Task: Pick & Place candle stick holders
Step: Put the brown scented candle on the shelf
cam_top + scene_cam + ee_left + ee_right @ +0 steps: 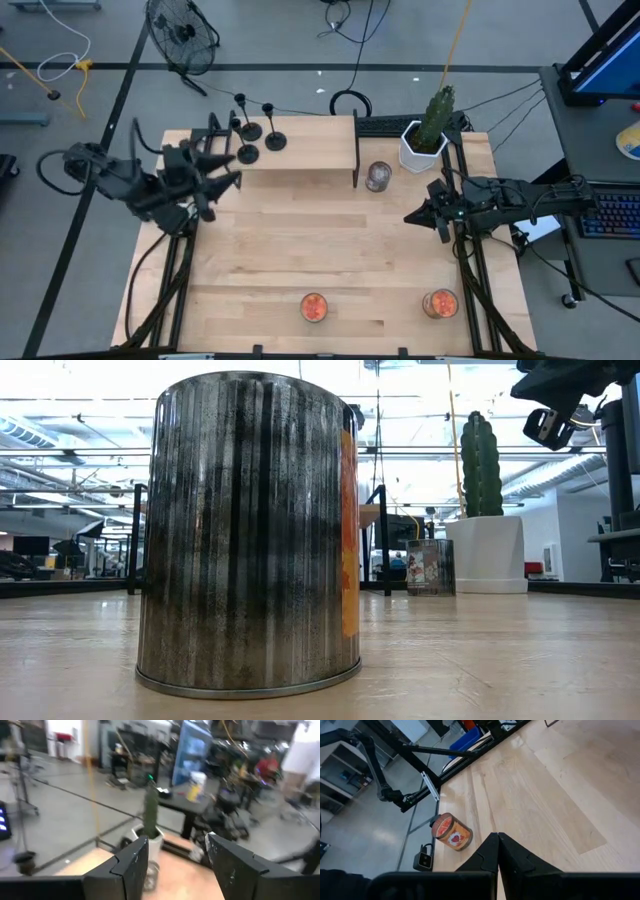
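**Observer:** Candle stick holders [256,128], where are they right now?

**Operator:** From my seat I count three of them in the high view, small black ones, clustered at the far left of the table on the raised wooden shelf [300,145], close beside one another. All three look upright. None is in a grip.

**Observer:** So nothing has been placed?

**Operator:** My read is that the job is at its very beginning. The three sit as a group, and I can't see anything that marks where they should go. Every pick and every placement appears to be left.

**Observer:** What are the arms doing?

**Operator:** The left gripper [225,170] hangs near the holders, just on the near side of them, its fingers [134,865] partly open and empty; its wrist camera looks out across the room past the cactus [436,115] in its white pot. The right gripper [412,216] waits by the right edge, pinched fully together on nothing, above bare wood with an orange-filled jar [451,832] in its view.

**Observer:** Anything else on the table?

**Operator:** A second orange jar [313,306] at the near edge and a silvery glass jar [378,176] beside the shelf's end. They aren't part of my job.
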Action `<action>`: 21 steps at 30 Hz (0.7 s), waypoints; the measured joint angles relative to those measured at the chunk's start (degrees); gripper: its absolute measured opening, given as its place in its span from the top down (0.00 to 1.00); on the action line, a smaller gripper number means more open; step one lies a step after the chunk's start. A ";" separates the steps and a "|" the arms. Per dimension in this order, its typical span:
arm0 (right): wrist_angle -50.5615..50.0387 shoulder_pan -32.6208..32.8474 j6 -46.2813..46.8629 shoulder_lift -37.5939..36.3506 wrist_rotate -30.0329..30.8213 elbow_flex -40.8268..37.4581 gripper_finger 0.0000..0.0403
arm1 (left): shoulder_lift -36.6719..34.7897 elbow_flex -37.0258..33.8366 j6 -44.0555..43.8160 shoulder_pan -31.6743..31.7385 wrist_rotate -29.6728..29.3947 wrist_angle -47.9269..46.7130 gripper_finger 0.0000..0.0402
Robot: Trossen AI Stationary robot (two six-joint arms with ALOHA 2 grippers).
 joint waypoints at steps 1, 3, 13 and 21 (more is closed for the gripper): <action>0.00 0.00 0.00 -0.02 -0.02 0.00 1.00 | 0.08 0.00 -0.32 0.21 0.83 -0.75 0.48; 0.00 0.00 0.00 -0.01 -0.02 0.00 1.00 | 0.65 0.00 0.34 0.93 1.11 -0.68 0.48; 0.09 -0.04 0.00 0.00 1.29 0.00 1.00 | 2.83 0.00 10.65 5.89 0.23 2.38 0.48; 3.31 -0.04 -0.13 0.49 3.21 0.00 1.00 | 3.30 -0.02 6.01 8.89 -0.11 2.47 0.48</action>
